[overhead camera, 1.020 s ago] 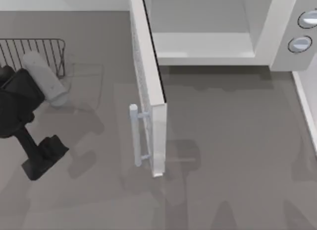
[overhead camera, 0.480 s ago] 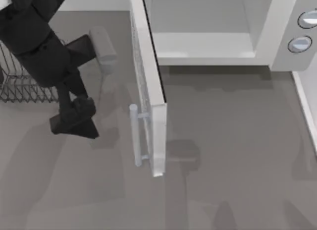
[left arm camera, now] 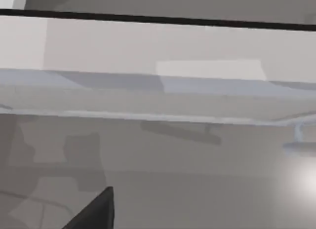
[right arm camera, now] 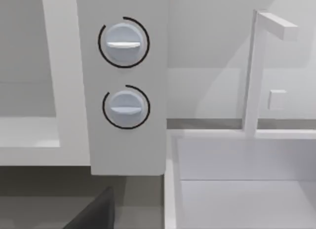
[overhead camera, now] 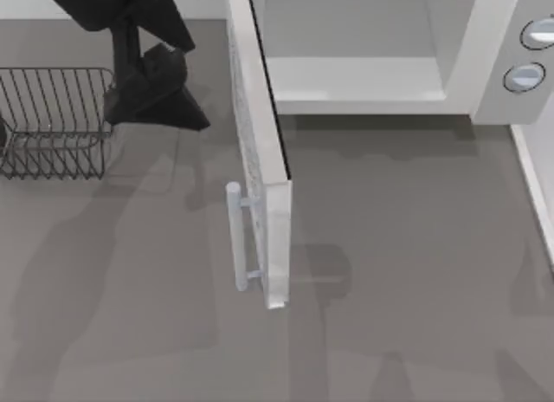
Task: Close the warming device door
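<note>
Door (overhead camera: 260, 151) stands open, cavity bare; left hand (overhead camera: 160, 103) beside wire rack (overhead camera: 52, 120), grip unclear.

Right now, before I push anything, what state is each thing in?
door: wide open, swung out toward the table's front, handle untouched.
warming device: cavity exposed, nothing seen inside.
knobs: both pointers horizontal.
wire rack: upright on the table, left of the door.
left pincer: off the door, beside the rack.

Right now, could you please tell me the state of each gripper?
Left gripper: beside the open door, holding nothing; open or shut cannot be told.
Right gripper: cannot be told.
</note>
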Available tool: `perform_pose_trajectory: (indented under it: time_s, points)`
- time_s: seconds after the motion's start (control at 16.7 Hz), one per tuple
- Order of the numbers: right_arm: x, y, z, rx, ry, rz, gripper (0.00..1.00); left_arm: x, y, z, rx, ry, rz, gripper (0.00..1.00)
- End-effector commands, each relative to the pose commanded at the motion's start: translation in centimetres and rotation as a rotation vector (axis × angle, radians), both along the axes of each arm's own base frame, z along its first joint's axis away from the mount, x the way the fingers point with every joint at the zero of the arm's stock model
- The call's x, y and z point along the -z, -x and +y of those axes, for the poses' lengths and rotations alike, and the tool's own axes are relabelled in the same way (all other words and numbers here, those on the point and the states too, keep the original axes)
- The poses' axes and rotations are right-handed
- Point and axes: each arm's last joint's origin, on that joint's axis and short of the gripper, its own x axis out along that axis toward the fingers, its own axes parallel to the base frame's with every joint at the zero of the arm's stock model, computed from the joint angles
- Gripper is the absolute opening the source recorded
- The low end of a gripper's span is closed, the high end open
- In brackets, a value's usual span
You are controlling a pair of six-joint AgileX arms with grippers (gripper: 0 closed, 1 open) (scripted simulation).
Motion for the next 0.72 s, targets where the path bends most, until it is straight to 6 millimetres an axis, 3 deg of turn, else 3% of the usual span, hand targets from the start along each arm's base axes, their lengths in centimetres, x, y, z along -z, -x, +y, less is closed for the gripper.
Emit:
perform_pose_trajectory:
  time_s: [0.18,0.48,0.72]
  points:
    - [0.0,0.0,0.0,0.000,0.000,0.000,1.00,-1.2,-0.1,-0.1,0.011,0.025,-0.038,1.00]
    - [0.0,0.0,0.0,0.000,0.000,0.000,1.00,-1.3,0.0,0.1,0.004,0.025,-0.043,1.00]
    - [0.0,0.0,0.0,0.000,0.000,0.000,1.00,0.2,-0.3,-1.0,0.011,0.025,-0.038,1.00]
